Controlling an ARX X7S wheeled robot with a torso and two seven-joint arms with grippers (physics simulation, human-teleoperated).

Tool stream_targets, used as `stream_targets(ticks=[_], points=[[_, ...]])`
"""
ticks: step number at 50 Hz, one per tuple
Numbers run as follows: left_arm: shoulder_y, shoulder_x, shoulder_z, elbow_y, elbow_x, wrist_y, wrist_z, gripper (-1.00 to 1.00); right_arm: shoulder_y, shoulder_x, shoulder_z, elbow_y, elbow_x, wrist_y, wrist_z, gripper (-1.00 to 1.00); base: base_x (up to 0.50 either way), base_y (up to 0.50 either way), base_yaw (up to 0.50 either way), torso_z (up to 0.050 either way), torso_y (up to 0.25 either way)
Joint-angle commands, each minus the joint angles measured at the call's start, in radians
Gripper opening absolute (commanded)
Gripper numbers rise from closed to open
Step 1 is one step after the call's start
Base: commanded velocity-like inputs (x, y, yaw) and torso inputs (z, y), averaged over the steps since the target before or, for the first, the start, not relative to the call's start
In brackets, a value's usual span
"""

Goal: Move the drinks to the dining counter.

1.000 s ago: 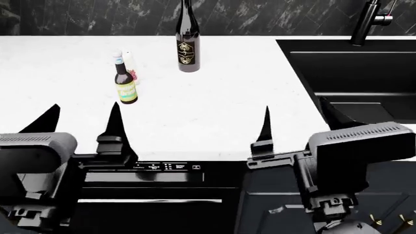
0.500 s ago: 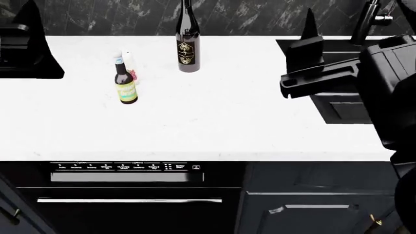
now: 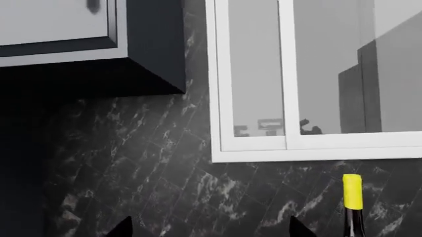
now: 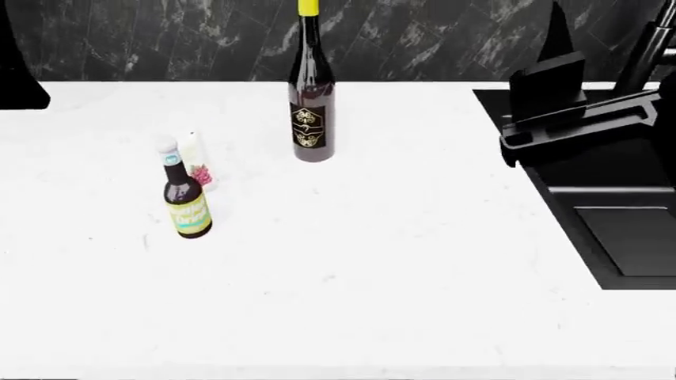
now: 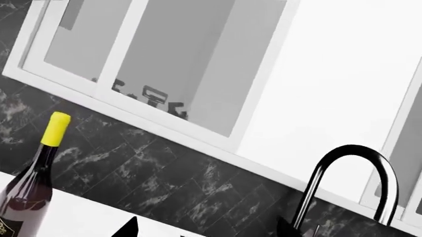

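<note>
Three drinks stand on a white counter (image 4: 401, 261) with a sink. The tall dark wine bottle (image 4: 309, 95) with a yellow foil top (image 3: 352, 191) stands near the back wall. The small dark bottle (image 4: 186, 202) with a yellow-green label is left of it, and the small white carton (image 4: 196, 165) is just behind that. My left gripper (image 3: 211, 227) is open and raised, facing the wall left of the wine bottle. My right gripper (image 5: 209, 226) is open above the sink's edge, with the wine bottle (image 5: 29, 177) off to its side. The dining counter is out of view.
A black sink (image 4: 623, 206) is set into the counter's right end, with a curved black faucet (image 5: 346, 182) behind it. Dark marble tiles (image 4: 423, 39) back the counter, under a white-framed window (image 3: 290, 143). A dark wall cabinet (image 3: 92, 49) hangs beside the window.
Both arms have risen from the counter's front edge to above counter height. The head view has moved closer, so the cabinet fronts no longer show. The drinks have not moved.
</note>
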Motion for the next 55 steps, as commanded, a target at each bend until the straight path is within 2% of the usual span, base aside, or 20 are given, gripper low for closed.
stream_targets(ticks=[1, 4, 5, 10, 28, 35, 42, 50, 55], points=[[0.015, -0.016, -0.022, 0.005, -0.005, 0.003, -0.004, 1.00, 0.050, -0.001, -0.074, 0.000, 0.017, 0.016, 0.017, 1.00, 0.34, 0.50, 0.00, 0.000, 0.000], [0.015, -0.019, -0.025, 0.006, -0.006, 0.004, -0.003, 1.00, 0.043, 0.002, -0.082, 0.007, 0.022, 0.010, 0.016, 1.00, 0.29, 0.50, 0.00, 0.000, 0.003], [0.016, -0.020, -0.029, 0.005, -0.007, 0.006, -0.003, 1.00, 0.008, 0.021, -0.045, -0.008, -0.007, -0.047, -0.041, 1.00, 0.18, 0.04, 0.00, 0.000, 0.000], [0.039, -0.018, -0.041, 0.009, 0.007, 0.008, 0.005, 1.00, 0.038, 0.013, -0.088, -0.005, 0.000, 0.012, 0.018, 1.00, 0.00, 0.00, 0.00, 0.000, 0.002], [0.048, -0.009, -0.018, 0.014, 0.026, 0.000, 0.015, 1.00, 0.013, 0.033, -0.106, 0.005, 0.011, -0.034, 0.010, 1.00, 0.00, 0.45, 0.00, 0.000, 0.000], [0.071, -0.011, -0.032, 0.019, 0.028, 0.006, 0.018, 1.00, 0.026, 0.049, -0.078, -0.024, -0.008, -0.053, -0.020, 1.00, 0.02, 0.01, 0.00, 0.000, 0.000], [0.078, -0.012, -0.035, 0.021, 0.027, 0.008, 0.018, 1.00, 0.023, 0.054, -0.095, -0.007, 0.013, -0.058, -0.001, 1.00, 0.50, 0.00, 0.00, 0.000, 0.000], [0.080, -0.015, -0.037, 0.021, 0.026, 0.010, 0.018, 1.00, 0.032, 0.053, -0.094, -0.016, 0.013, -0.061, -0.008, 1.00, 0.00, 0.00, 0.00, 0.000, 0.002], [0.082, -0.012, -0.034, 0.021, 0.030, 0.011, 0.020, 1.00, 0.029, 0.058, -0.092, -0.028, 0.001, -0.066, -0.023, 1.00, 0.41, -0.03, 0.00, 0.000, 0.000]])
